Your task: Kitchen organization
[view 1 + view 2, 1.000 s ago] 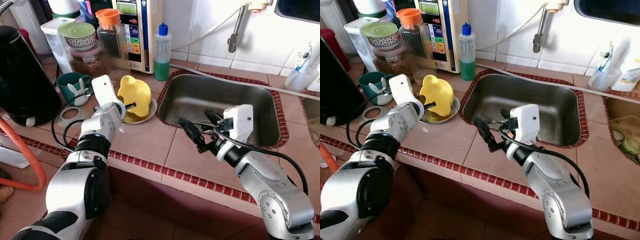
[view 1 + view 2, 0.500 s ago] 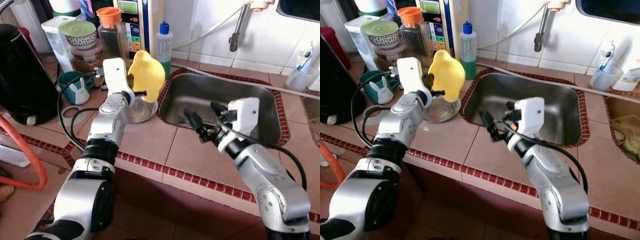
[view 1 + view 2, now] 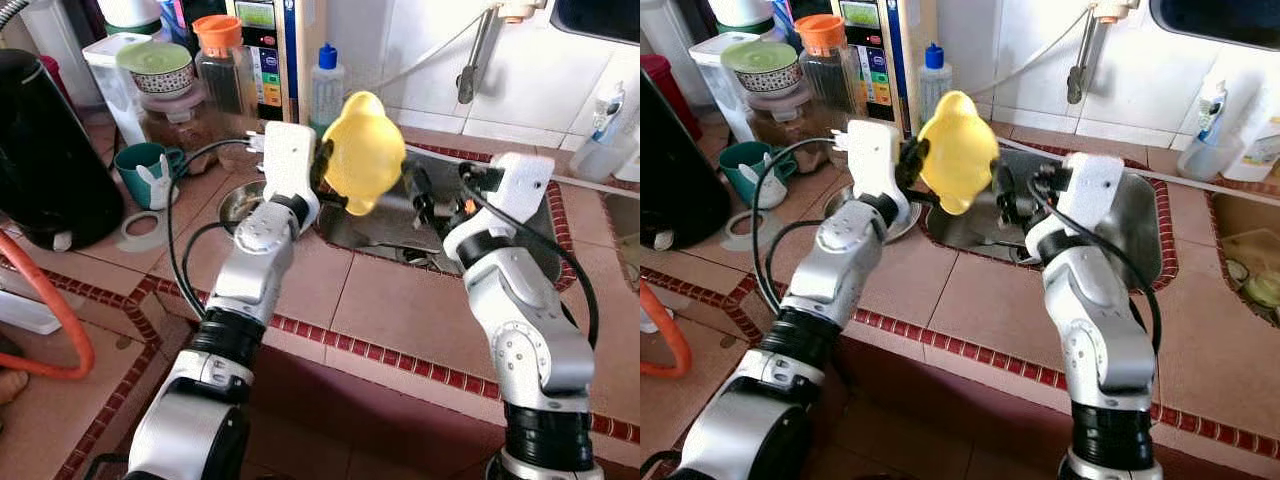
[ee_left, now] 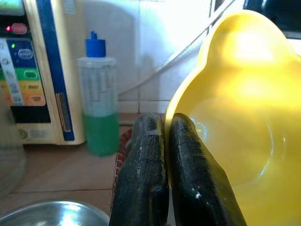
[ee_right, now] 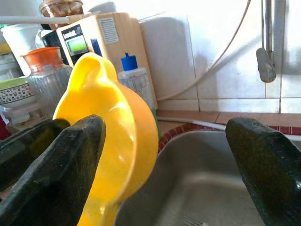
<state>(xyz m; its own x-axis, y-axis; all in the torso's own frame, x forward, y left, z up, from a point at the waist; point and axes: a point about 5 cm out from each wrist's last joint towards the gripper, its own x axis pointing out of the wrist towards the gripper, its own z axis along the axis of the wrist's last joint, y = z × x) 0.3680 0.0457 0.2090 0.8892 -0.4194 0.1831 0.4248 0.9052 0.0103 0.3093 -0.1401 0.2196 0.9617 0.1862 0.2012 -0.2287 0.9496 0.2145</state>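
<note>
One yellow bowl (image 3: 364,152) is held up by the left gripper at upper centre, above one steel sink (image 3: 520,230). One steel plate (image 3: 236,202) lies left of centre. At upper left stand one teal mug (image 3: 140,172), one orange-lidded jar (image 3: 220,70), one blue-capped bottle of green liquid (image 4: 98,110) and one black kettle (image 3: 45,160). Two grippers: left gripper (image 3: 322,170), right gripper (image 3: 420,195).

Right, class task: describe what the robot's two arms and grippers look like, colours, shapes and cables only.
Both arms are silver metal segments joined by black ribbed collars, with a white boxy module at each wrist. A black cable loops beside each forearm. The left gripper and right gripper each carry two long, rounded, glossy black jaws.
</note>
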